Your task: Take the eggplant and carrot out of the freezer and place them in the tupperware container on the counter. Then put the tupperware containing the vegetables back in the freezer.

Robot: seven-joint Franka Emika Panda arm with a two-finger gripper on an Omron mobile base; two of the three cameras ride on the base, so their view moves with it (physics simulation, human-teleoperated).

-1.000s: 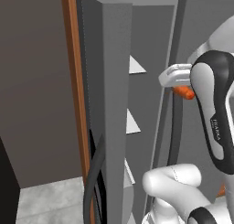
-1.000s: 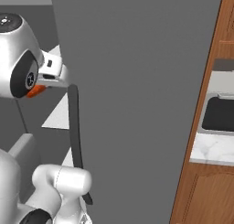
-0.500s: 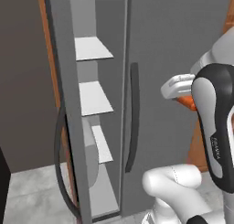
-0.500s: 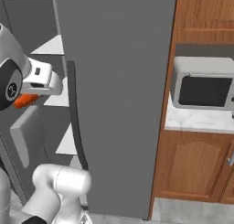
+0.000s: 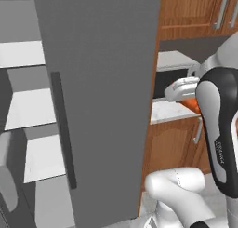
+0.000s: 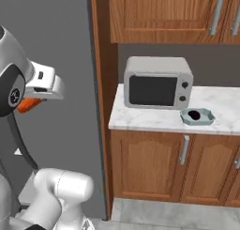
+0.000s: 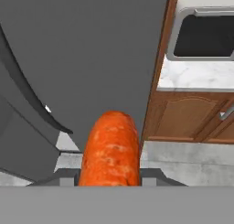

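1. The carrot (image 7: 110, 147) sits clamped in the gripper (image 7: 109, 175), the jaws partly closed against its sides, its blunt orange end pointing out ahead of the hand. In the right base view the carrot (image 6: 29, 104) shows as an orange stub under the white hand, held in the air beside the grey freezer (image 6: 51, 46).

2. What has changed: a second ago both base views were taken up by the freezer's open compartment and door; now the whole picture has swung round to the counter (image 6: 154, 120) and the brown cabinets. That is the base and its cameras turning, not the furniture moving. The carrot has stayed in the grip throughout.

3. My reading for the task: the carrot is out of the freezer and is being carried toward the tupperware container (image 6: 197, 116), which stands on the counter just to the right of the microwave (image 6: 158, 82), well apart from the gripper.

4. A dark lump lies inside the container, most likely the eggplant (image 6: 194, 114), so the first vegetable seems already placed.

5. Count: one carrot, one eggplant, one tupperware container, one microwave, one freezer with white shelves (image 5: 25, 108) visible in the left base view, one gripper.
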